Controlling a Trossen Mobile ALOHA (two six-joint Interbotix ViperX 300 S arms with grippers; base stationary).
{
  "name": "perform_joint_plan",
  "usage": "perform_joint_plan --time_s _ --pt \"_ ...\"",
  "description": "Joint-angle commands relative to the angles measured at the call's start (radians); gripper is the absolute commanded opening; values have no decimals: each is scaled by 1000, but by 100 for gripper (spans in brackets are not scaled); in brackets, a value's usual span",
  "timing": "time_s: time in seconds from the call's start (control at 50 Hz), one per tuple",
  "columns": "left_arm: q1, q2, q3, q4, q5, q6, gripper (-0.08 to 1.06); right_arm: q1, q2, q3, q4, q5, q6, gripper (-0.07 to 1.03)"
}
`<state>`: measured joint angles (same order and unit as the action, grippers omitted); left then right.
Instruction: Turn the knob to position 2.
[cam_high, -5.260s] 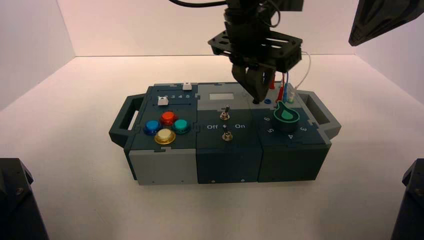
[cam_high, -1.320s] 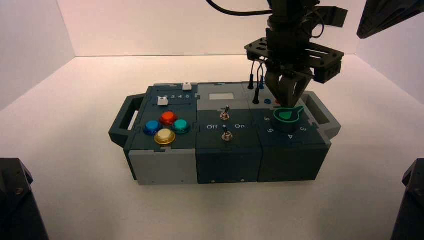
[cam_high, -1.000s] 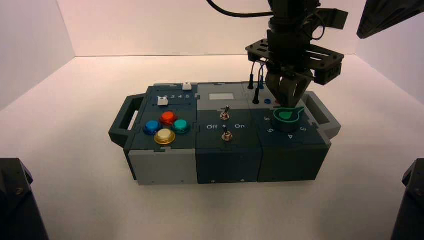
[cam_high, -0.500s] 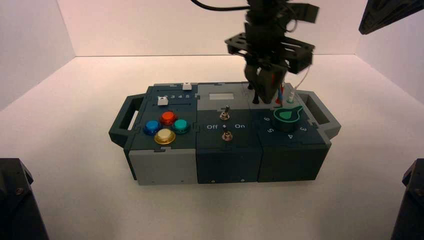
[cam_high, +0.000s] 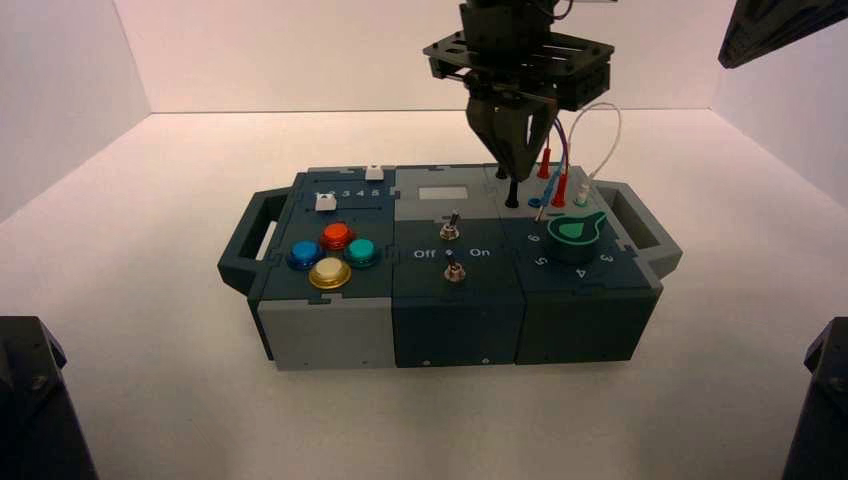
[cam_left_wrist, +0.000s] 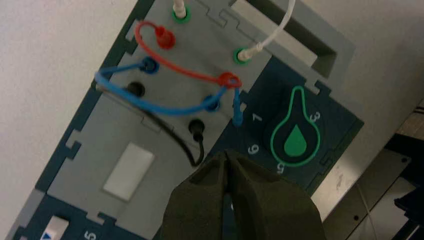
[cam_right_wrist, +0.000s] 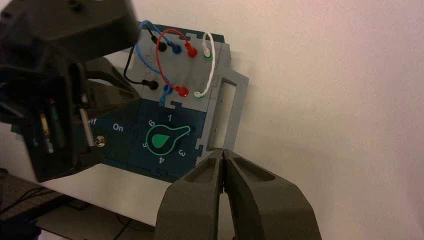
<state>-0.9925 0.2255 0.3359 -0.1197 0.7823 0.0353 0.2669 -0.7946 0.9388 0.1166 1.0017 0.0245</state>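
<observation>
Evenly lit from overhead, warm pinkish cast on white walls, soft shadow pooled at the near foot of the box (cam_high: 330, 345), faint glints on its coloured push-buttons (cam_high: 331, 255), dark blurred shapes at lower corners, close gripper fingers (cam_left_wrist: 260, 205) out of focus.

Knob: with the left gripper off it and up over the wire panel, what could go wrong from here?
1. The left gripper, fingers closed, hangs close above the looped wires; a low sideways move could snag or unplug one.
2. The knob points between 1 and 3, but its pointer hides that numeral, so it may sit slightly off position 2.
The right gripper waits off the box's side.
</observation>
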Motion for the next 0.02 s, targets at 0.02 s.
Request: perform_joint_plan --time_s 0.02 --pt "-3 -51 0 -5 -6 5 -3 -6 14 -28 0 -12 3 -2"
